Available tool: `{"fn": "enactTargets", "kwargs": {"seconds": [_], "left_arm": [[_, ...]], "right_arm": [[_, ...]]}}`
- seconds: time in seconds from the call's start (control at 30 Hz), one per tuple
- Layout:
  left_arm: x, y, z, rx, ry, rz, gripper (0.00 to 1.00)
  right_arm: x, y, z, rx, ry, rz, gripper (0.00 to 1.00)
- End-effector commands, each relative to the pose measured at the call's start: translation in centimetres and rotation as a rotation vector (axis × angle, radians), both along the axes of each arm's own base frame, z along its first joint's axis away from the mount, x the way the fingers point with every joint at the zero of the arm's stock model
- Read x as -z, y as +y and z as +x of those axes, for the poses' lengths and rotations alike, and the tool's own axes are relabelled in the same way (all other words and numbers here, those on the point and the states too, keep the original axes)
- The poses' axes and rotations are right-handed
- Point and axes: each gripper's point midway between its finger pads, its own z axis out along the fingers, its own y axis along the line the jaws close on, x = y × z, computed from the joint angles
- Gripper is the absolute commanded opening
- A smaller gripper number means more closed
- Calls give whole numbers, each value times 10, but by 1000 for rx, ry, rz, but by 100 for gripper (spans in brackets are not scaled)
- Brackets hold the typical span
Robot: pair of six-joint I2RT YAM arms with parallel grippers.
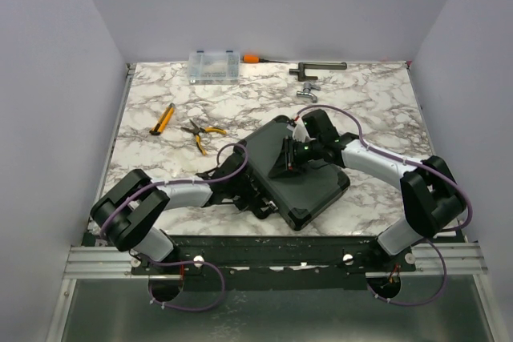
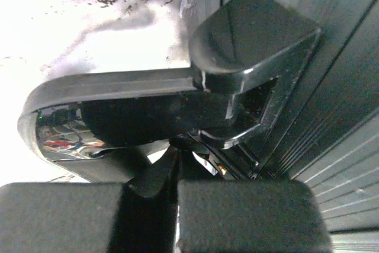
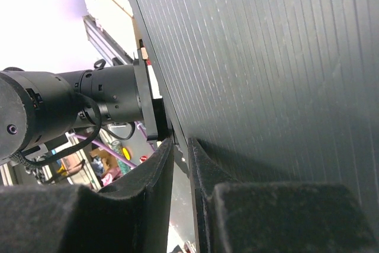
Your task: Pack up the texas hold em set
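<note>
The black hard case (image 1: pixel 317 190) lies at the middle of the marble table, its ribbed lid shut on the base. My right gripper (image 1: pixel 290 158) is at the lid's edge. In the right wrist view its fingers (image 3: pixel 160 176) are almost together, resting on the edge of the ribbed lid (image 3: pixel 266 57). My left gripper (image 1: pixel 240 186) is at the case's left side. In the left wrist view it (image 2: pixel 176 149) is shut, its tips just under the glossy black handle (image 2: pixel 118 84). Chip rolls and card decks are hidden.
A small clear organizer box (image 1: pixel 214 67) and an orange-handled screwdriver (image 1: pixel 252 58) lie at the back edge. Yellow-and-black-handled pliers (image 1: pixel 200 132) and a yellow tool (image 1: pixel 163 118) lie left of the case. A dark metal tool (image 1: pixel 318 67) and a metal fitting (image 1: pixel 308 92) lie at the back right.
</note>
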Motion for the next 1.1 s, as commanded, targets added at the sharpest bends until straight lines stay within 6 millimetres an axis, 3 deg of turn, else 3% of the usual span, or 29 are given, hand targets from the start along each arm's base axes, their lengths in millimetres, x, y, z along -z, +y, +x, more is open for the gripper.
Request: {"fn": "enactTargets", "kwargs": {"seconds": [0.0,0.2,0.37,0.47,0.63,0.8,0.93,1.07], "left_arm": [[39,26,5,-58,-42,157,0],[18,53,-4,-82,-112,194,0],[-18,82,-2,-89,-270,243,1],[-51,99,2,-105,-396,251,12],[-104,126,3,-117,-602,252,30],[-149,153,-4,-125,-769,251,45],[-170,163,-12,-103,-845,243,49],[-162,163,-17,-77,-811,254,49]], "right_arm": [[91,-70,-36,38,146,-441,22],[70,-69,-26,55,80,-431,24],[31,-62,-3,72,-50,-400,31],[-3,-55,13,78,-149,-351,39],[-64,-50,35,128,-322,-285,72],[-110,-48,45,175,-439,-214,82],[-125,-46,45,184,-471,-174,83],[-109,-42,42,182,-435,-155,80]]}}
